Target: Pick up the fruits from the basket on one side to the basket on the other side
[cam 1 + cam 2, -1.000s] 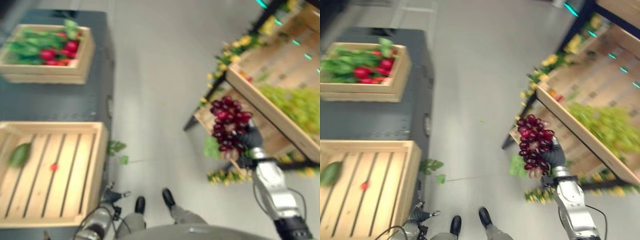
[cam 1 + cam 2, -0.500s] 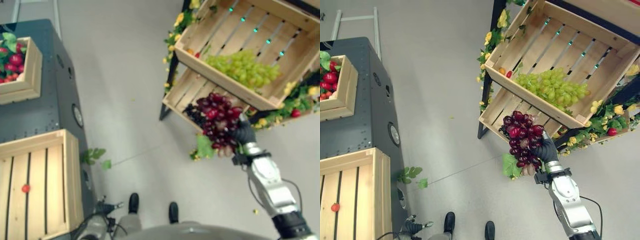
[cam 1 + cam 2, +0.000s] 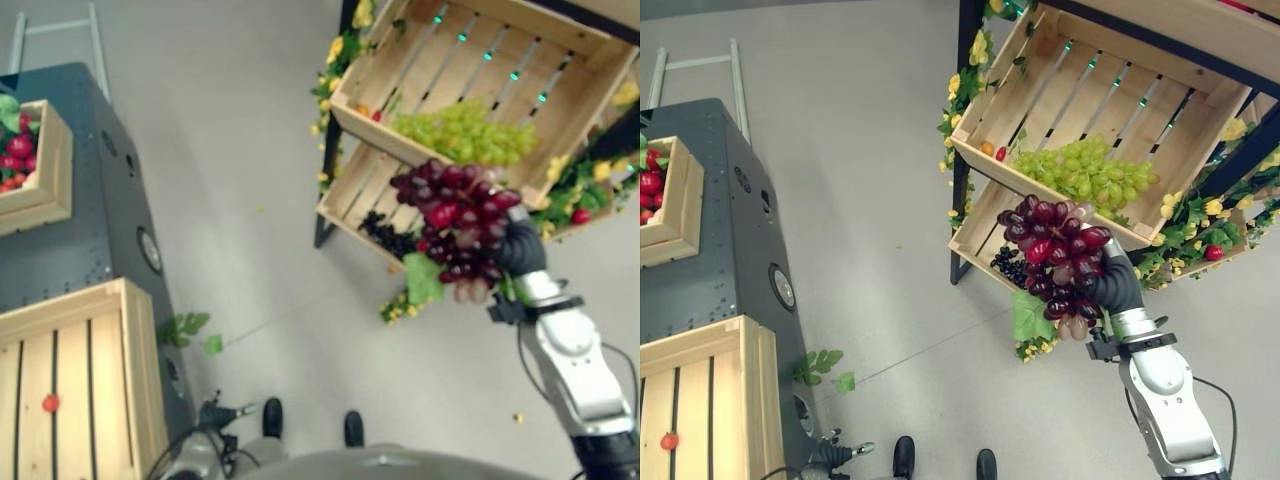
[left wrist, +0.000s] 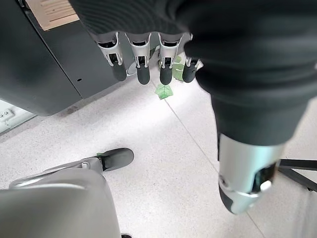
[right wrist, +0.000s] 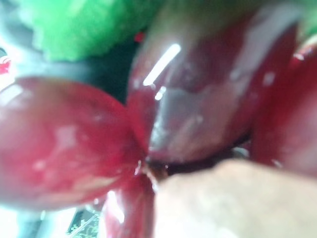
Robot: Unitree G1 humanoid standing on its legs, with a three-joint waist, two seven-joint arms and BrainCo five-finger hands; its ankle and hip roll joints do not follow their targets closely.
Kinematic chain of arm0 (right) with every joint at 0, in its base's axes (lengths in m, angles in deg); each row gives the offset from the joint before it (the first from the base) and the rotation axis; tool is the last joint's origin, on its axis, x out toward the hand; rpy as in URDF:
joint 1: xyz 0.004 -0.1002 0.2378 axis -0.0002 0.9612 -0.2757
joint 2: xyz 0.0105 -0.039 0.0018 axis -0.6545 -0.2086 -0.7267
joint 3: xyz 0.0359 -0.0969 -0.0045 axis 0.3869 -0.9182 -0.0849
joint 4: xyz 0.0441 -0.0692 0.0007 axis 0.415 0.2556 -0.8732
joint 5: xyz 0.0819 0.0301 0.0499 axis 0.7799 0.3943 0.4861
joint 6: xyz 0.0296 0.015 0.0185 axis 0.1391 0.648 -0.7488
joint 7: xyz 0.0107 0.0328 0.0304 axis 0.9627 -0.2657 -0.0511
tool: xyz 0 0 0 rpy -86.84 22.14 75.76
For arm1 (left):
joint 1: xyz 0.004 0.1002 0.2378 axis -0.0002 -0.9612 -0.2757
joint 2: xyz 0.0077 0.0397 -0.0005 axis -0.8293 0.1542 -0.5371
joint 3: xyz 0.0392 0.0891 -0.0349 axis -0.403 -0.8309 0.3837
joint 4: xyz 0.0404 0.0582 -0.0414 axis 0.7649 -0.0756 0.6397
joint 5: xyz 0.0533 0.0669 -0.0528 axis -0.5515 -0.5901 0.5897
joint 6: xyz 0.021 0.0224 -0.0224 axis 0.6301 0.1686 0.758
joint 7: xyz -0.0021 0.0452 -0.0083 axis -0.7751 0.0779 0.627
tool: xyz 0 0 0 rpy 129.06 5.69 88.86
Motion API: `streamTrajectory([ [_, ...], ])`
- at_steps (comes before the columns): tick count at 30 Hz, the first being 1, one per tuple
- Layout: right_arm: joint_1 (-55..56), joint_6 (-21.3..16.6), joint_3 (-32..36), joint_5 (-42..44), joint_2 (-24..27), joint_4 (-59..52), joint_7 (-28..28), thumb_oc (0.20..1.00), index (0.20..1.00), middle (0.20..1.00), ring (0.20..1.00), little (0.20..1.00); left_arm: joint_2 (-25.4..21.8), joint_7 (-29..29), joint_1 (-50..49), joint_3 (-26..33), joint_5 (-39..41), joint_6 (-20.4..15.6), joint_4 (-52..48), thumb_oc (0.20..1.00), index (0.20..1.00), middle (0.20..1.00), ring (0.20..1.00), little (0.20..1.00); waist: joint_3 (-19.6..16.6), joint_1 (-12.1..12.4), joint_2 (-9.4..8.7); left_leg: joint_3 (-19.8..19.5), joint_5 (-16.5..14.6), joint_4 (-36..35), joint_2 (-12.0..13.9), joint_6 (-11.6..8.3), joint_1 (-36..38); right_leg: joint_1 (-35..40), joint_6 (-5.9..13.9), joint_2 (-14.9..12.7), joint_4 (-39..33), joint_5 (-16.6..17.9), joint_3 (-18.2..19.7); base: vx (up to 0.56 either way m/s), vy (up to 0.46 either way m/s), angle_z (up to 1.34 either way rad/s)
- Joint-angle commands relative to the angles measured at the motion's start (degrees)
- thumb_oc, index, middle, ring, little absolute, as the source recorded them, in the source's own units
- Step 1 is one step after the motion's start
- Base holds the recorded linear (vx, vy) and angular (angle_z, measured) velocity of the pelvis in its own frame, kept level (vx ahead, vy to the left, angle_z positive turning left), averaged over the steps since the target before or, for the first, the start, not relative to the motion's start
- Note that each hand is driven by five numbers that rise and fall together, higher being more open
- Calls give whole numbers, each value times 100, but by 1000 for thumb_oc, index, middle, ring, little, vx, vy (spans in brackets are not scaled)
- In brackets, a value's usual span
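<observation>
holding a bunch of red grapes (image 3: 1055, 250) up in the air, the right hand (image 3: 1116, 285) has its dark-covered fingers curled round the back of the bunch, so the fruit sits on the side of the hand toward the robot's left, spilling above and below the grip, with a green leaf (image 3: 1032, 318) hanging at its lower edge. from the right wrist view the glossy red grapes (image 5: 188, 99) press right up against the camera. just beyond the hand stands a tilted wooden crate (image 3: 1200, 110) on a dark rack, with a bunch of green grapes (image 3: 1085, 170) lying in it, near the red bunch but apart from it. a lower crate (image 3: 985, 225) below it holds dark grapes (image 3: 1008, 265). well away on the hand's far side, toward the robot's left, a slatted wooden basket (image 3: 135, 340) rests on a dark cabinet (image 3: 110, 200). the left hand (image 4: 148, 62) hangs low over the pale floor (image 4: 163, 148), its fingers straight and apart, gripping nothing.
</observation>
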Motion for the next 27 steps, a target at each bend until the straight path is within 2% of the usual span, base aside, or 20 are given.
streamTrajectory([
  [1, -218, -504, 513, 473, 141, -706, -29, 200, 200, 200, 200, 200, 37, 36, 185, -300, -62, -54, 511, 1000, 1000, 1000, 1000, 1000, -382, 41, 62, 67, -784, 75, -42, 145, 266, -252, 367, 280, 29, -166, 272, 1, 14, -6],
  [7, -343, -558, 651, 709, 211, -942, -57, 200, 200, 200, 200, 200, 19, 90, 161, -320, -95, -48, 514, 1000, 1000, 1000, 1000, 1000, -441, 23, 14, 102, -810, 79, -44, 167, 279, -273, 382, 271, 29, -132, 355, -1, 5, -2],
  [12, -555, -558, 759, 696, 294, -809, 158, 200, 200, 200, 200, 200, 14, 97, 132, -350, -102, -18, 526, 1000, 1000, 1000, 1000, 1000, -476, 49, 4, 118, -829, 78, -55, 183, 285, -277, 398, 267, 29, -117, 395, 6, 16, -7],
  [18, -1029, -423, 879, 653, 632, -74, 553, 200, 200, 200, 200, 200, -9, 147, 36, -459, -71, 29, 520, 1000, 1000, 1000, 1000, 1000, -525, 161, -24, 47, -834, 70, -94, 202, 287, -275, 421, 240, 29, -107, 388, 1, 6, -3],
  [20, -1275, -313, 779, 526, 817, 403, 746, 200, 200, 200, 200, 200, -18, 172, 20, -526, -80, 63, 606, 1000, 1000, 1000, 1000, 1000, -536, 222, -45, 19, -825, 73, -104, 203, 289, -258, 421, 224, 29, -111, 368, 0, 0, 0],
  [24, -1424, -230, 720, 358, 964, 686, 836, 200, 200, 200, 200, 200, -9, 197, 23, -554, -96, 90, 649, 1000, 1000, 1000, 1000, 1000, -547, 247, -45, -1, -824, 70, -111, 204, 294, -250, 419, 220, 29, -120, 349, 0, 0, 0],
  [27, -1886, -14, 464, 180, 1221, 1539, 1114, 200, 200, 200, 200, 200, -3, 211, 31, -698, -101, 132, 688, 1000, 1000, 1000, 1000, 1000, -553, 315, -50, -26, -824, 67, -117, 198, 304, -238, 422, 213, 29, -124, 306, 0, 0, 0],
])
